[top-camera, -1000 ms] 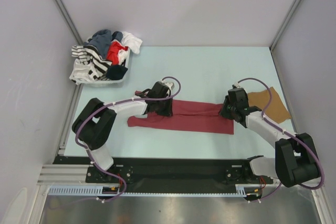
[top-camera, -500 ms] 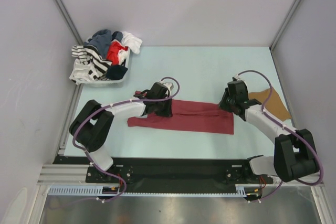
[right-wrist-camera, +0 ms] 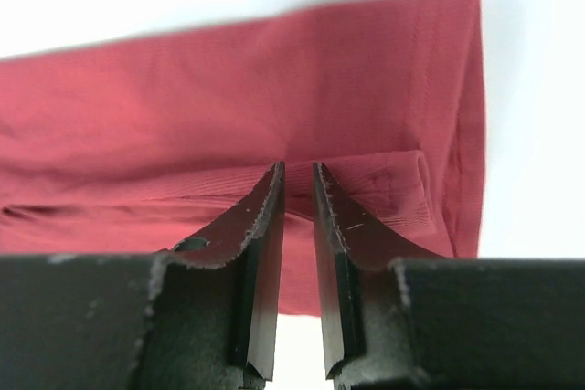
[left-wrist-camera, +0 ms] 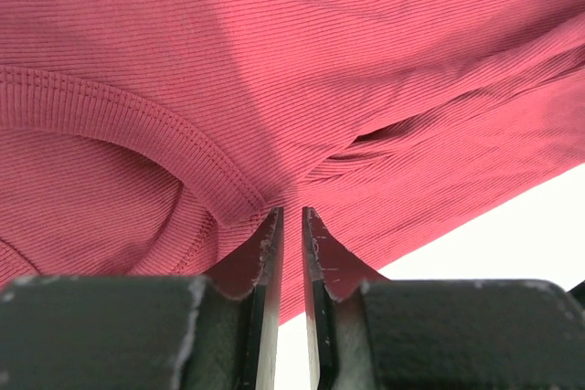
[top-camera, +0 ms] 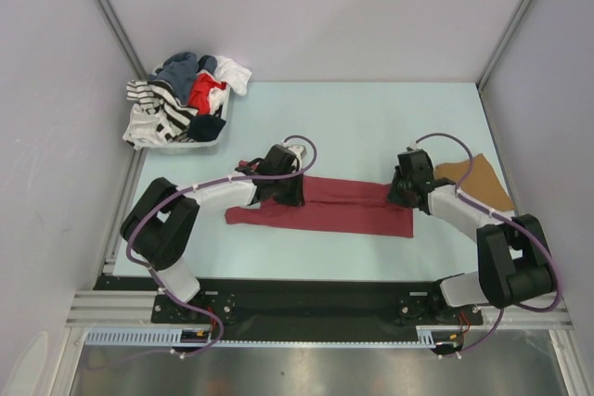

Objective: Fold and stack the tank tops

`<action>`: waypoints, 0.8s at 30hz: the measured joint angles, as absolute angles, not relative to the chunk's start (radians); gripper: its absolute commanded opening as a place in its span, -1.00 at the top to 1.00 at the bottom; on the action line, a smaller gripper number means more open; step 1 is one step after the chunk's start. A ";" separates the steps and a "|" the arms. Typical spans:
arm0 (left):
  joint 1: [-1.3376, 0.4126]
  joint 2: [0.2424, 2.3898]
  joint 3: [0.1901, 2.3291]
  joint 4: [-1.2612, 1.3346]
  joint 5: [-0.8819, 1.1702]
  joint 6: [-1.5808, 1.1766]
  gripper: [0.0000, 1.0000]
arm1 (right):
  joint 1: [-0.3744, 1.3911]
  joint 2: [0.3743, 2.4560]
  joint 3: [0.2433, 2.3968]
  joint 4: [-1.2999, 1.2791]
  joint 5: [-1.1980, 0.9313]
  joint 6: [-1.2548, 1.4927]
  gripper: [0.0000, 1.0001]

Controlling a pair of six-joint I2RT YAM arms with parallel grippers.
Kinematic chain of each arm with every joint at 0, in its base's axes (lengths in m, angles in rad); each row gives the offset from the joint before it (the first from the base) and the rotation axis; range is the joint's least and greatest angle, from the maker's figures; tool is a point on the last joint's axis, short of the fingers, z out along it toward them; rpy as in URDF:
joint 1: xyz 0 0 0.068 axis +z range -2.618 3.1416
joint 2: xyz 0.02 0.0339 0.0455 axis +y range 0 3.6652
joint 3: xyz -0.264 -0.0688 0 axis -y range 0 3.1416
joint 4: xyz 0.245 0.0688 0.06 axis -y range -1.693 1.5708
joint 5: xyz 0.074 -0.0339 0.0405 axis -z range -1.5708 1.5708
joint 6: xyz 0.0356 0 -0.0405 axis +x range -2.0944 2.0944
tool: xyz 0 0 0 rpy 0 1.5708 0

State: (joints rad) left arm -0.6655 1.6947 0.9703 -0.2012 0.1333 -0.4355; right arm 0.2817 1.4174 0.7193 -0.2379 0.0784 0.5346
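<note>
Lying lengthwise, parallel to the near edge of the desk (top-camera: 353,122), neckline end leftward, the maroon tank top (top-camera: 345,209) is unheld beneath the left gripper (left-wrist-camera: 292,218) and the right gripper (right-wrist-camera: 298,173), jaws nearly closed.

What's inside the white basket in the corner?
The basket holds a heap of clothes: striped, blue-grey, red, white. Whatever lies under them is covered.
</note>
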 measured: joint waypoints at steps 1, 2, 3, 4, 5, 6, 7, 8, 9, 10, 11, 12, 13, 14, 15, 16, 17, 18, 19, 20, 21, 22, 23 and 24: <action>-0.665 1.691 0.970 -0.202 0.133 -0.435 0.65 | 0.282 1.398 0.707 -0.245 0.078 0.535 0.53; -0.665 1.687 0.970 -0.202 0.133 -0.435 0.65 | 0.282 1.375 0.696 -0.249 0.078 0.535 0.53; -0.665 1.684 0.970 -0.204 0.133 -0.435 0.65 | 0.282 1.352 0.686 -0.254 0.078 0.535 0.53; -0.665 1.681 0.970 -0.205 0.132 -0.435 0.67 | 0.282 1.328 0.678 -0.258 0.076 0.535 0.53; -0.665 1.680 0.970 -0.205 0.131 -0.435 0.67 | 0.282 1.308 0.671 -0.258 0.073 0.535 0.53; -0.665 1.679 0.970 -0.205 0.130 -0.435 0.67 | 0.282 1.296 0.667 -0.260 0.070 0.535 0.52; -0.665 1.678 0.970 -0.205 0.129 -0.435 0.67 | 0.282 1.285 0.662 -0.260 0.069 0.535 0.53; -0.665 1.678 0.970 -0.207 0.126 -0.435 0.67 | 0.282 1.279 0.657 -0.260 0.066 0.535 0.52; -0.665 1.676 0.970 -0.208 0.126 -0.435 0.67 | 0.281 1.277 0.651 -0.257 0.062 0.535 0.53; -0.665 1.675 0.970 -0.210 0.124 -0.435 0.67 | 0.280 1.278 0.643 -0.255 0.057 0.536 0.53; -0.665 1.673 0.970 -0.211 0.123 -0.435 0.68 | 0.278 1.281 0.635 -0.254 0.049 0.539 0.55; -0.665 1.672 0.970 -0.212 0.123 -0.435 0.68 | 0.275 1.285 0.626 -0.254 0.041 0.541 0.55; -0.665 1.671 0.970 -0.213 0.121 -0.435 0.68 | 0.273 1.292 0.619 -0.256 0.035 0.543 0.55; -0.665 1.669 0.970 -0.215 0.118 -0.435 0.68 | 0.272 1.298 0.616 -0.258 0.032 0.547 0.55; -0.665 1.666 0.970 -0.218 0.116 -0.435 0.68 | 0.271 1.300 0.613 -0.258 0.028 0.549 0.55; -0.665 1.663 0.969 -0.221 0.112 -0.435 0.68 | 0.271 1.301 0.609 -0.258 0.025 0.551 0.58; -0.665 1.658 0.968 -0.226 0.109 -0.435 0.67 | 0.271 1.299 0.608 -0.259 0.023 0.555 0.59; -0.665 1.652 0.967 -0.229 0.108 -0.435 0.68 | 0.271 1.298 0.607 -0.262 0.021 0.559 0.60; -0.665 1.647 0.966 -0.232 0.107 -0.435 0.67 | 0.271 1.294 0.604 -0.265 0.021 0.566 0.58; -0.665 1.640 0.965 -0.234 0.106 -0.435 0.67 | 0.271 1.287 0.601 -0.270 0.022 0.571 0.56; -0.665 1.633 0.965 -0.239 0.104 -0.435 0.67 | 0.271 1.273 0.595 -0.277 0.023 0.577 0.56; -0.665 1.624 0.965 -0.244 0.101 -0.435 0.66 | 0.271 1.255 0.587 -0.282 0.027 0.583 0.55; -0.666 1.615 0.965 -0.250 0.093 -0.435 0.66 | 0.271 1.237 0.580 -0.287 0.029 0.589 0.55; -0.667 1.607 0.965 -0.255 0.081 -0.435 0.65 | 0.271 1.219 0.576 -0.292 0.030 0.594 0.54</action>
